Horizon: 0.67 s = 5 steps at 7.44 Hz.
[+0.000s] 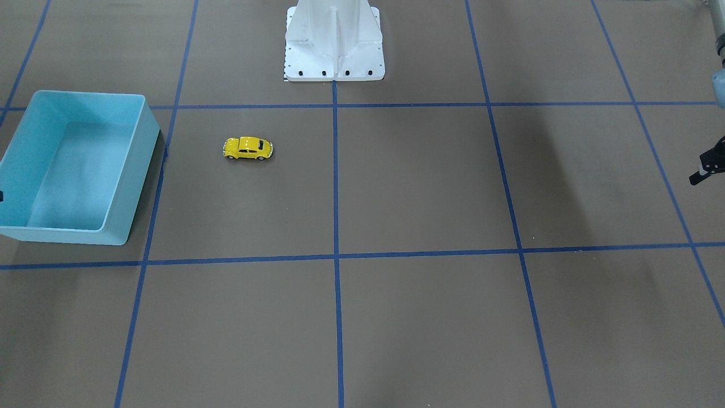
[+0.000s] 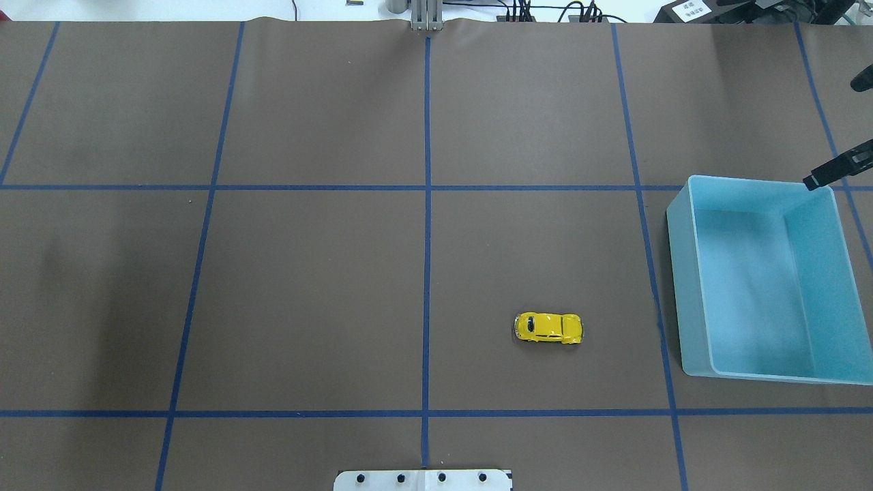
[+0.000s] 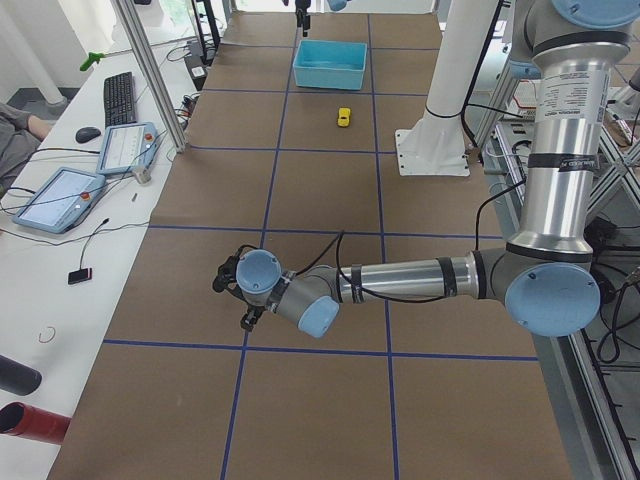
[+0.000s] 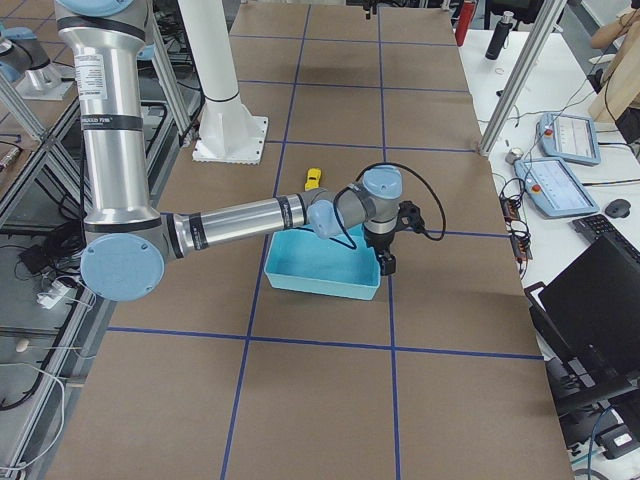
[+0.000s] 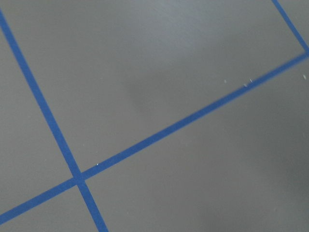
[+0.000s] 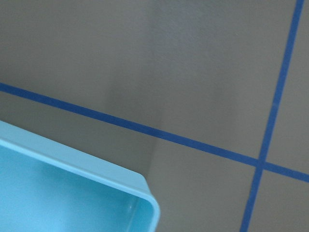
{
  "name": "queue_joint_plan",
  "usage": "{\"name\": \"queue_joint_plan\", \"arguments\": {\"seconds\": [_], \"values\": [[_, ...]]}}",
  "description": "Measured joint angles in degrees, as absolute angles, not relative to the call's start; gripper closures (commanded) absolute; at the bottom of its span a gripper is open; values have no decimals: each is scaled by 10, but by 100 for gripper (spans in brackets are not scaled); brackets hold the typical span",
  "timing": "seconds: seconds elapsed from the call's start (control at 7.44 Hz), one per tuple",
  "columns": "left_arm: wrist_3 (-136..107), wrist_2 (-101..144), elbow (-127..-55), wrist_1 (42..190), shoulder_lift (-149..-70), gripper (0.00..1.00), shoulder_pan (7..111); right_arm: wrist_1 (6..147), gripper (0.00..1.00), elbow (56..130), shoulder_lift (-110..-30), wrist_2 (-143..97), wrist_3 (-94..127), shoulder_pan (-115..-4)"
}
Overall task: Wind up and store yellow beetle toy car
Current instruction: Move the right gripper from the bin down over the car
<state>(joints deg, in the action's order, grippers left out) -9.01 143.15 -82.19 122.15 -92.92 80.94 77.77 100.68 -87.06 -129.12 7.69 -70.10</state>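
The yellow beetle toy car point(image 1: 247, 148) stands on its wheels on the brown table, alone, a short way from the light blue bin point(image 1: 137, 170). In the overhead view the car point(image 2: 548, 328) is left of the bin point(image 2: 687, 286). My right gripper point(image 2: 833, 134) hovers open and empty over the bin's far right corner; its wrist view shows the bin's rim point(image 6: 96, 169). My left gripper point(image 3: 235, 298) is open and empty, well above bare table at the far left end; one of its fingers point(image 1: 702, 170) shows at the front view's right edge.
The robot's white base point(image 1: 334, 51) stands at the table's near middle edge. Blue tape lines point(image 2: 427, 273) divide the table into squares. The bin is empty. Operator tablets point(image 3: 60, 195) and a keyboard point(image 3: 120, 97) lie on a side bench.
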Motion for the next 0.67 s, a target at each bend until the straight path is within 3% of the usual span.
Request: {"name": "queue_joint_plan", "arguments": {"seconds": [0.4,0.67], "values": [[-117,1398,-938,984,-938,0,814,788,0,1066,-835,-1247,71,-577],[-117,1362,-975,903,-928,0,829,896,0,1126,-773,-1212,68,-511]]}}
